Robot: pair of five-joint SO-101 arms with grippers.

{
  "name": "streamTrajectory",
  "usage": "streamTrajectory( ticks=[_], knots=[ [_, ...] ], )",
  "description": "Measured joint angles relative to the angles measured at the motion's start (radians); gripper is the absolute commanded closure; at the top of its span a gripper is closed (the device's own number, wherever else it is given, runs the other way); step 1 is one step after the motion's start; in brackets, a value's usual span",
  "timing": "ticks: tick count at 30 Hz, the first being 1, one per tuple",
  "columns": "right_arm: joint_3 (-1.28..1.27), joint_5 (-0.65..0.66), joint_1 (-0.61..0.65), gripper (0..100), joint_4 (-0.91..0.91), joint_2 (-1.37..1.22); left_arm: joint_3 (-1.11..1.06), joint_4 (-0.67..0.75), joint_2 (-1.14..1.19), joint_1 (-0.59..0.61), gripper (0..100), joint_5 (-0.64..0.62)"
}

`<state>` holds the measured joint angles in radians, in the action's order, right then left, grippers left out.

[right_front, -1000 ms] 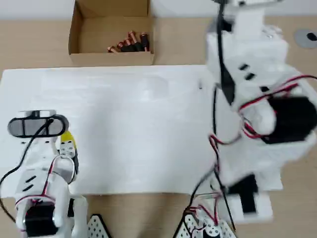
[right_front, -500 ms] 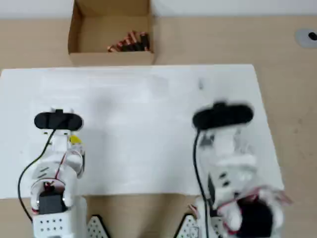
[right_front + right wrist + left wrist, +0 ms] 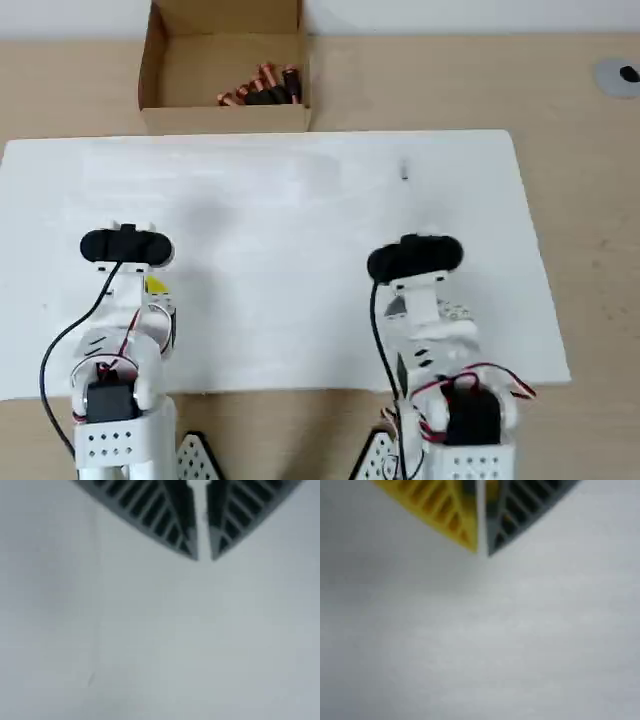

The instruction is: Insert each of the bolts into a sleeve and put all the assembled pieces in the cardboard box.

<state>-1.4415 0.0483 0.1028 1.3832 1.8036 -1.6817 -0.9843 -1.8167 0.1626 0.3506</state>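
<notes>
Withdrawn since a second ago, the right arm (image 3: 440,345) now folds at the near table (image 3: 400,85) edge; high view, we list the cardboard box (image 3: 150,75) at the far edge, holding clustered assembled pieces (image 3: 262,88). Left wrist view: left gripper (image 3: 481,550) closed, empty, over white sheet (image 3: 495,640). Right wrist view: right gripper (image 3: 202,555) likewise.

1. High view: fixed camera above the table (image 3: 590,200), facing almost straight down from well off. The arm bases sit at the near edge, the cardboard box (image 3: 150,70) at the far edge.
2. Left wrist view: mounted on the left arm (image 3: 118,340), looking down past the left gripper (image 3: 481,550), very near the white sheet (image 3: 300,250).
3. Right wrist view: mounted on the right arm (image 3: 440,335), looking down past the right gripper (image 3: 204,555), equally near.
4. Shared ground: the white sheet appears in all three views; each wrist view covers a small patch of it.
</notes>
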Motion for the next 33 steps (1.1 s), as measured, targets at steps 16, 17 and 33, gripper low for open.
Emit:
streamTrajectory(
  ticks=[16,17,33],
  knots=[
    [-0.167,0.000,-0.098,98.9,-0.023,0.000,0.000,0.000,0.000,0.000,99,0.000],
    [-0.167,0.000,-0.098,98.9,-0.023,0.000,0.000,0.000,0.000,0.000,99,0.000],
    [-0.167,0.000,-0.100,98.9,-0.023,0.000,0.000,0.000,0.000,0.000,99,0.000]
  ],
)
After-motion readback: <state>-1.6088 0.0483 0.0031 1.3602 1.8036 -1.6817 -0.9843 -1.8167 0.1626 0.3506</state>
